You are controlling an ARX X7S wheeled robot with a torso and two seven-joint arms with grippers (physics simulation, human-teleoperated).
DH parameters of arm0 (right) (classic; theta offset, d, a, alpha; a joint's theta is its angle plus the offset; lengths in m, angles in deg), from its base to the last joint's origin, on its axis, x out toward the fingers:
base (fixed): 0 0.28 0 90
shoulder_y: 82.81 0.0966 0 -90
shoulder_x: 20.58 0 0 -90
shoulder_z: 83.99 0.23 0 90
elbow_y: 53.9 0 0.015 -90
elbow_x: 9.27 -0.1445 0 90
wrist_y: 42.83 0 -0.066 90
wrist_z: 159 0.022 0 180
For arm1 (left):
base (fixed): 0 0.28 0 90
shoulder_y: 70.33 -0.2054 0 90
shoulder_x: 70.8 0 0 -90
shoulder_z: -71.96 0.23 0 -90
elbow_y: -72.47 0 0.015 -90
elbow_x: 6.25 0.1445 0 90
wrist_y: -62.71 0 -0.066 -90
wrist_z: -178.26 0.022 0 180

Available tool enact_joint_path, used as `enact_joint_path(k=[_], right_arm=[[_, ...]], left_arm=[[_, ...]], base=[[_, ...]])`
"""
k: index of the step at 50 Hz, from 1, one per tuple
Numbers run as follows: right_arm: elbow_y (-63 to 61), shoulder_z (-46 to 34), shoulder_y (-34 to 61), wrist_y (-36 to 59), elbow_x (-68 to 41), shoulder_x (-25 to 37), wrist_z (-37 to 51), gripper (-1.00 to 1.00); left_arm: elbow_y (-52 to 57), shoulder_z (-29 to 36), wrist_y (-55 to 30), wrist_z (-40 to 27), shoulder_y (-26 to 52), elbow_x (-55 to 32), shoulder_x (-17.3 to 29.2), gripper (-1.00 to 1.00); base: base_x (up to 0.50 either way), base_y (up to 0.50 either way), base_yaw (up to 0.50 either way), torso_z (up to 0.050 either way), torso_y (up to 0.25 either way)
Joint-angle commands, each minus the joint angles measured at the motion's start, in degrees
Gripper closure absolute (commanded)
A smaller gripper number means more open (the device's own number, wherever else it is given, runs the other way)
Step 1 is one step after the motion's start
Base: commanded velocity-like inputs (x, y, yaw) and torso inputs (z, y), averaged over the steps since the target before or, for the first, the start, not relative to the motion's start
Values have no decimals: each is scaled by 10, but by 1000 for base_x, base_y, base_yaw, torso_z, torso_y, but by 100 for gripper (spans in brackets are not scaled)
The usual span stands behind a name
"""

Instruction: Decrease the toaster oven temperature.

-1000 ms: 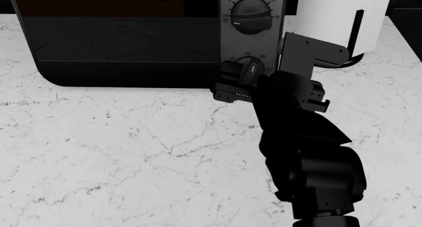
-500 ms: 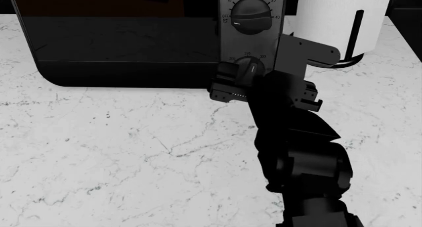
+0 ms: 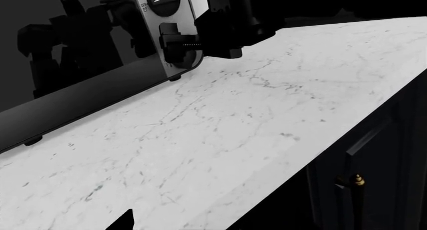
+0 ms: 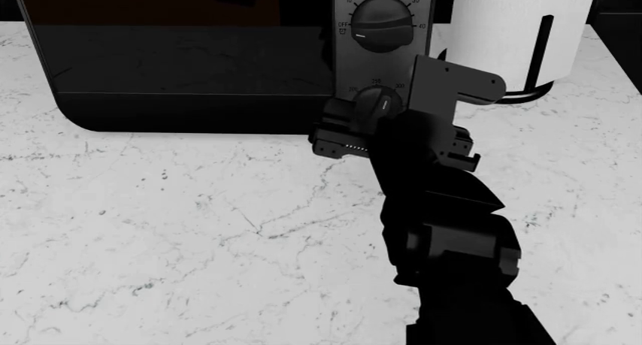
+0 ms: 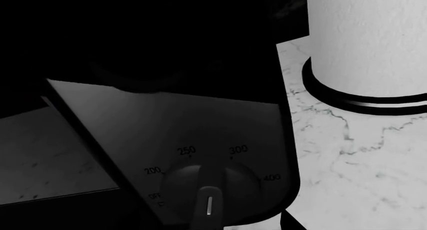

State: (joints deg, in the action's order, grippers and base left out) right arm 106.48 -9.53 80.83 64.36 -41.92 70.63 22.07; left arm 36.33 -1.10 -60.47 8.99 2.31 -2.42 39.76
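Observation:
The toaster oven [image 4: 191, 59] stands at the back of the marble counter, with dark glass and a silver panel on its right side. The panel carries an upper knob [image 4: 381, 23] and a lower knob [image 4: 377, 103] ringed by 200, 250, 300, 400. My right gripper [image 4: 386, 113] is open at the lower knob, one finger [image 4: 337, 116] just left of it and the other just right of it. The right wrist view shows that knob [image 5: 210, 192] close up with its white mark. Of my left gripper only a fingertip [image 3: 127, 222] shows, low over the counter.
A white paper-towel roll [image 4: 512, 29] on a black stand is just right of the oven, close behind my right wrist. The left wrist view shows the counter's front edge and a dark cabinet with a brass handle [image 3: 357, 182] below.
My right arm and gripper have shifted slightly left along the oven's panel, bringing the lower knob more between the fingers. The knob's mark looks unchanged.

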Motion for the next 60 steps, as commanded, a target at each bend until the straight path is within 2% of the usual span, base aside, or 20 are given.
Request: enact_joint_path(k=[1,5,6,21,31,40,54,60], right_arm=[[39,-20,15,-21,-20,-10,-15,-100],[41,-30,15,-20,-30,-10,-16,-100],[41,-32,15,-17,-33,-10,-16,100],[-13,-71,2,1,-26,2,22,100],[-44,-141,4,40,32,7,62,100],[14,-210,25,27,70,-11,82,100],[9,-529,44,74,-67,-12,178,100],[1,-616,49,88,-122,-12,198,100]], left_arm=[[5,-15,-11,-1,1,3,-9,-100],[3,-15,-6,-3,-2,2,-8,-100],[3,-15,-5,-3,-2,2,-7,-100],[0,-13,-2,-5,1,0,-4,-100],[2,-11,-7,-6,3,-1,-3,-100],[-2,-13,0,-8,1,-4,0,-100],[3,-14,-6,-10,0,-9,1,-100],[8,-16,-11,-10,1,-13,1,-100]], base=[[0,0,0,0,0],[0,0,0,0,0],[0,0,0,0,0],[2,0,0,0,0],[-6,-1,-3,0,0],[-1,-1,-2,0,0],[-1,-2,-3,0,0],[-5,-2,-5,0,0]])
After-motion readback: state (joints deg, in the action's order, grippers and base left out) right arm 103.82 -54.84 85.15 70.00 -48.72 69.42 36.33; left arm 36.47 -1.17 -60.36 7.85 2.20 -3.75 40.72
